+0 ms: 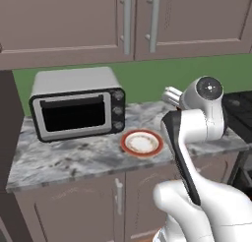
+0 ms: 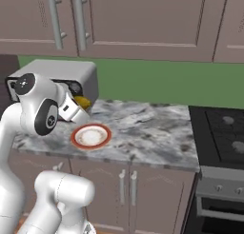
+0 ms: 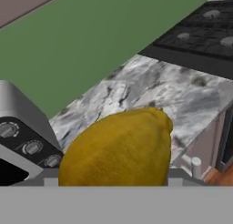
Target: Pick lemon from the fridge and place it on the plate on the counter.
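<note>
The desk [image 2: 143, 128] is a flat slab of grey-and-white marbled stone over brown cabinet doors. A boxy metal toaster oven [image 1: 76, 103] stands on it at the left. Just beside the oven lies the plate [image 2: 91, 136], round, shallow, white with an orange-red rim. The gripper [image 2: 78, 104] hangs in the air on the robot's side of the plate, jaws closed on the lemon [image 3: 118, 150]. The lemon is small, roundish, with a dimpled rind; it likely handles as light, firm and slightly slippery, best gripped across its middle
</note>
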Available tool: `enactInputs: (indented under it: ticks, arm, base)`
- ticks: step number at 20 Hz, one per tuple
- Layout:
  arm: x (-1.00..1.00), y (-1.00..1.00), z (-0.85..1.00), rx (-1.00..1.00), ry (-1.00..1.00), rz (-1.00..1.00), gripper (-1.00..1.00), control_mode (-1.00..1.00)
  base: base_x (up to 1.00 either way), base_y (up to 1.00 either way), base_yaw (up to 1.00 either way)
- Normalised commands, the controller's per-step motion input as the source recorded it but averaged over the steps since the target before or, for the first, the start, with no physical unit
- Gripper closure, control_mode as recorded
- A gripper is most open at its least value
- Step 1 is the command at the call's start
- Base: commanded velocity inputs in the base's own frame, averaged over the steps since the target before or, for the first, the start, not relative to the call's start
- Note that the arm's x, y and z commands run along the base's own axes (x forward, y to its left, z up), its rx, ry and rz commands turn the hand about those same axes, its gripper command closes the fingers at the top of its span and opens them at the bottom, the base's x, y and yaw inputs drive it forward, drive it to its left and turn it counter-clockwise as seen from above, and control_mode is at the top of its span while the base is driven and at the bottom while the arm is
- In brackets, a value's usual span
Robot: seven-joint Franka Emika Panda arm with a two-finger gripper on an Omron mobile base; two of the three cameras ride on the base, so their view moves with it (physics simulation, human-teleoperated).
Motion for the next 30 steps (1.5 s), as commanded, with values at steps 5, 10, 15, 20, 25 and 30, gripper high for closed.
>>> enactInputs:
  ticks: [5,10,15,20,25,30]
  arm:
    - [0.00,0.00,0.00,0.00,0.00,0.00,1.00,1.00]
    - [0.00,0.00,0.00,0.00,0.00,0.00,1.00,1.00]
    - [0.00,0.00,0.00,0.00,0.00,0.00,1.00,1.00]
    - [0.00,0.00,0.00,0.00,0.00,0.00,1.00,1.00]
    - [0.00,0.00,0.00,0.00,0.00,0.00,1.00,1.00]
    - [0.04,0.00,-0.19,0.00,0.00,0.17,1.00,-1.00]
  base:
    - [0.42,-0.08,0.22]
    - [0.34,-0.08,0.21]
    - [0.33,-0.08,0.21]
    - [0.35,-0.07,0.22]
    - [0.18,-0.01,0.18]
    - [0.02,0.00,0.04]
